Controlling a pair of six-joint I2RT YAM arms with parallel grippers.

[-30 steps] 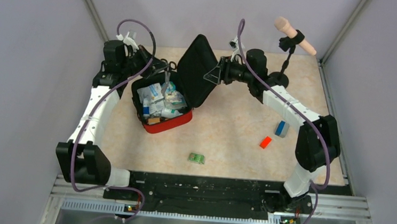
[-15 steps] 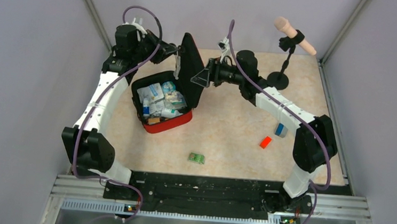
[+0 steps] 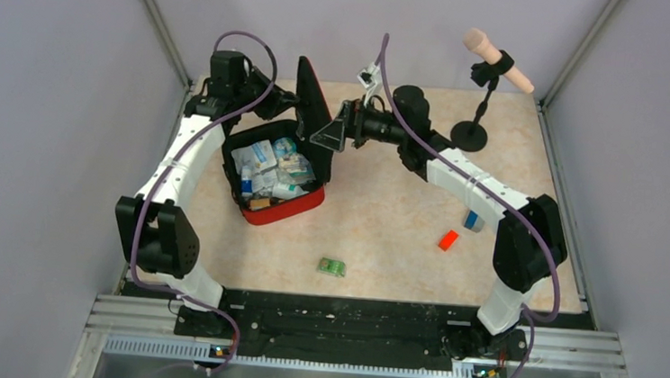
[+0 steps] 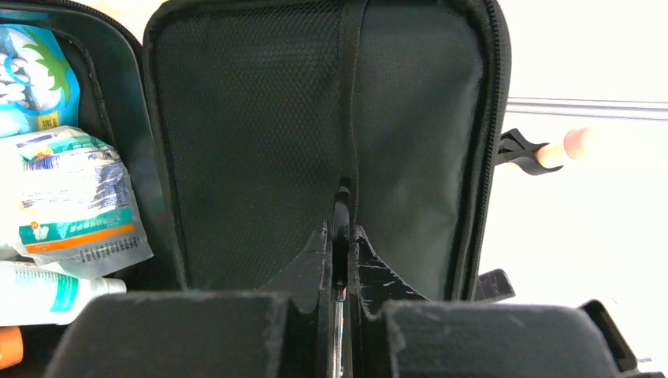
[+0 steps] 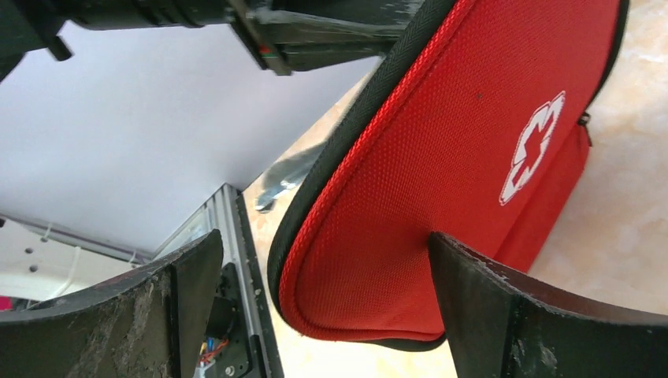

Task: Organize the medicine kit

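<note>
We judge the kit [image 3: 286, 209] soft and light; hold its lid rim. Our left gripper [image 4: 340, 260] pinches the scissors; our right gripper [image 5: 319, 252], at three o'clock, gapes.

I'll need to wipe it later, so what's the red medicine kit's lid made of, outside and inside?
Outside, the medicine kit looks like matte red woven fabric, likely nylon: a fine grid weave shows. The lining looks like dull black mesh, with tiny holes visible.
</note>
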